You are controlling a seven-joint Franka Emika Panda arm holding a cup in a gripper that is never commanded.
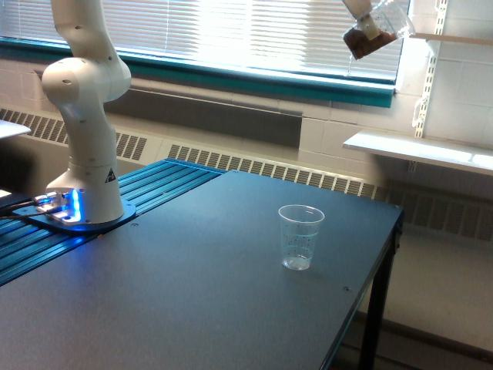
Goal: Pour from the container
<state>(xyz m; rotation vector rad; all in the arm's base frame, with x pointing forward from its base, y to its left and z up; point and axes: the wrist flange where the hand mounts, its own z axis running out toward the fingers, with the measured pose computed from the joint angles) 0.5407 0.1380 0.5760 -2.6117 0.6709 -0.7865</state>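
High at the top right of the exterior view, the clear container hangs tilted, its mouth pointing up toward the view's right, with a brown mass inside against the lower wall. Only a sliver of the gripper shows at the top edge, holding the container. A small tapered clear cup with graduation marks stands upright on the dark table, well below the container and to its left. The cup looks empty.
The white arm base stands at the table's left on a blue-lit mount. A window with blinds runs behind, with radiator grilles under it. White wall shelves sit at the right. The table's right edge drops off near the cup.
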